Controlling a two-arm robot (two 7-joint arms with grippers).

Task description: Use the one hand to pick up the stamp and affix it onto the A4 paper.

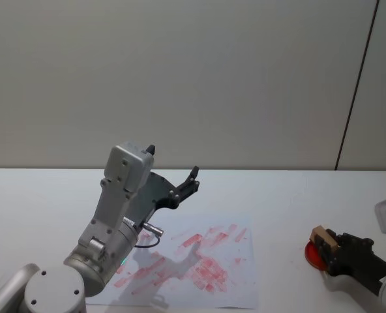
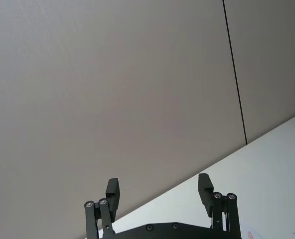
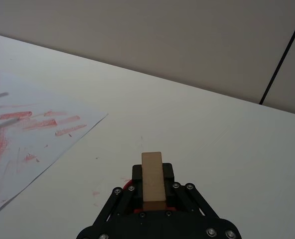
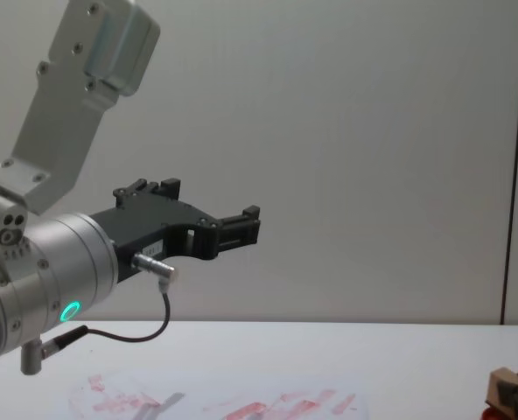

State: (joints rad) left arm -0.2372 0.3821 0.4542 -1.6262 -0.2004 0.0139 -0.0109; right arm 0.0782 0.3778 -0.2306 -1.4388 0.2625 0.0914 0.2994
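Note:
The stamp (image 1: 323, 240), a small tan wooden block, stands upright between the black fingers of my right gripper (image 1: 326, 244), which is shut on it at the table's right side, just over a flat red round pad (image 1: 311, 255). In the right wrist view the stamp (image 3: 153, 180) sits in the jaws, with the A4 paper (image 3: 28, 134) off to one side. The A4 paper (image 1: 203, 264), white with red smears, lies on the table in the middle. My left gripper (image 1: 173, 162) hangs open and empty in the air above the paper's far edge.
The white table (image 1: 297, 195) runs back to a plain grey wall. A dark vertical seam (image 1: 356, 85) marks the wall at the right. The left arm's grey body (image 1: 115, 215) rises over the paper's left part and casts a shadow on it.

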